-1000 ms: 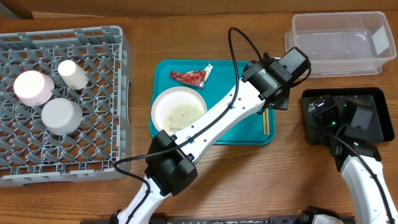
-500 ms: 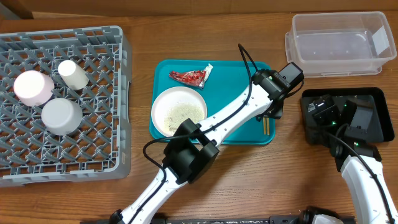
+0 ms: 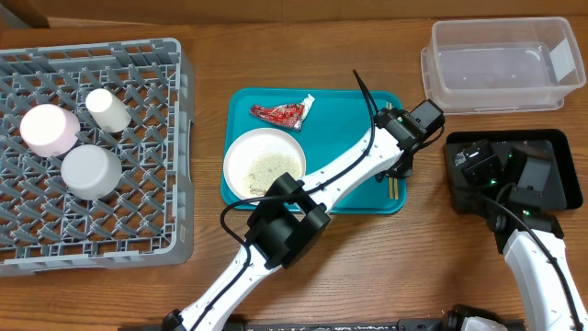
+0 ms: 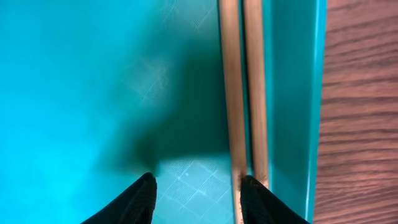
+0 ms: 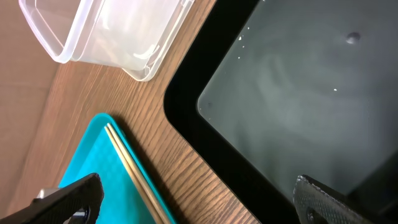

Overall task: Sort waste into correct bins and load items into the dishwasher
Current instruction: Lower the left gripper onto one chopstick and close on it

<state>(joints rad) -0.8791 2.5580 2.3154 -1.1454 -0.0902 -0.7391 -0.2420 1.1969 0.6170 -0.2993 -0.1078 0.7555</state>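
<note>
The chopsticks (image 3: 393, 188) lie side by side along the right edge of the teal tray (image 3: 358, 110), just right of centre in the overhead frame, not yet lifted. The left gripper (image 4: 198, 190) is right down over them. Its jaws stand apart with bare tray showing between them. In the wrist view the pair runs under the right-hand finger rather than cleanly into the gap, so I'd call the claw released, grasping nothing.

On the same tray, to the left, the white plate (image 3: 265, 164) carries its scatter of pale crumbs (image 3: 268, 167). The red wrapper (image 3: 283, 112) sits above it near the tray's top edge.

Further out, the grey dish rack (image 3: 179, 138) fills the left of the frame. It already holds the pink bowl (image 3: 48, 129), the grey-blue bowl (image 3: 90, 171) and the white cup (image 3: 108, 108). In the upper right, the clear tub (image 3: 428, 64) looks empty. Below it, the right gripper (image 5: 196, 186) hangs over the black tray (image 3: 565, 175), jaws spread wide and holding nothing.

By my reckoning it's about half done. The bowls and cup are loaded. The chopsticks and plate have yet to reach the rack, and neither the wrapper nor the crumbs have been binned.
</note>
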